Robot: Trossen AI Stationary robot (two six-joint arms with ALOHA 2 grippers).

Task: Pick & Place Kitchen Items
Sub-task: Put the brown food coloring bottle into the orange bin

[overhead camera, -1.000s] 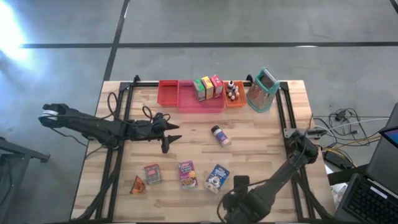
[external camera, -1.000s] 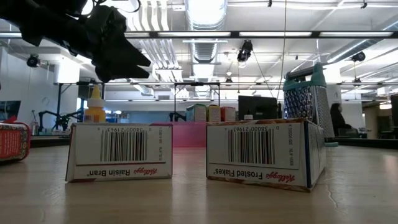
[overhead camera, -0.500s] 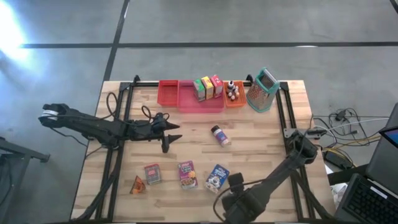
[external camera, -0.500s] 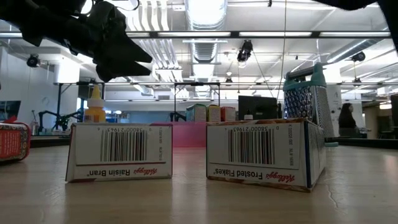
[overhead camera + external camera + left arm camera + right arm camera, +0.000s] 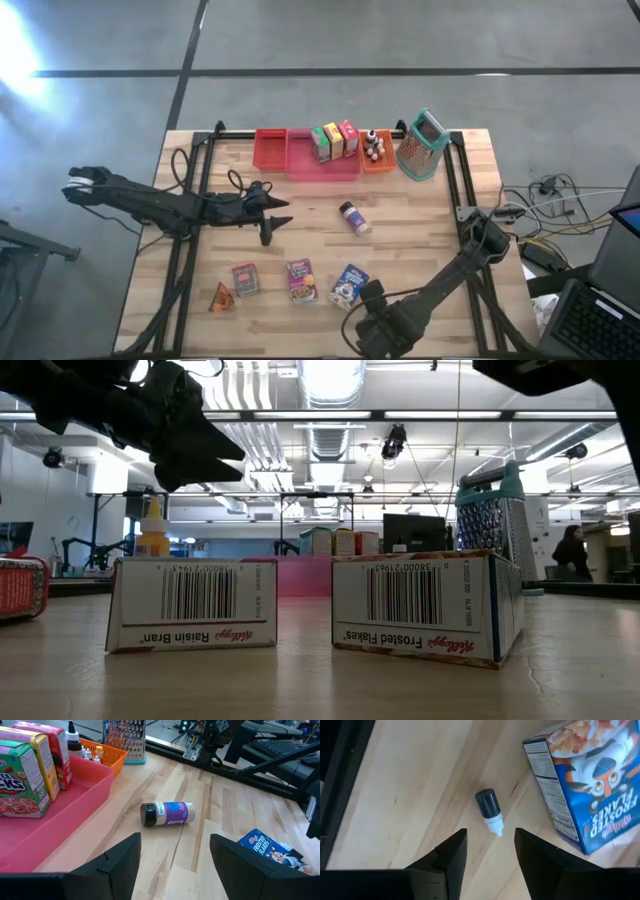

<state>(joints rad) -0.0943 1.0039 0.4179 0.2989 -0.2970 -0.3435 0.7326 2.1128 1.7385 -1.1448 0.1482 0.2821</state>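
Observation:
My right gripper (image 5: 490, 847) points down near the table's near edge, open. A tiny dark-capped bottle (image 5: 489, 810) lies on its side on the wood just beyond the fingertips, untouched. The blue Frosted Flakes box (image 5: 590, 780) lies flat beside it. In the high view my right gripper (image 5: 370, 298) sits next to that blue box (image 5: 349, 284). My left gripper (image 5: 175, 865) hangs open at mid-table, level, facing a purple-labelled jar (image 5: 167, 813) that lies on its side. A purple box (image 5: 302, 280), a red box (image 5: 245, 279) and an orange wedge (image 5: 221, 297) lie near the front.
At the far edge stand a red tray (image 5: 270, 148), a pink tray (image 5: 310, 165) holding three upright boxes (image 5: 335, 140), an orange tray (image 5: 377, 160) with small bottles, and a metal grater (image 5: 422, 145). Black frame rails (image 5: 455, 190) run along both table sides.
My right gripper has come down toward the table, shifted a little toward the table's left edge next to the blue box, and rolled about its own axis. Its arm now shows at the top right of the low view.

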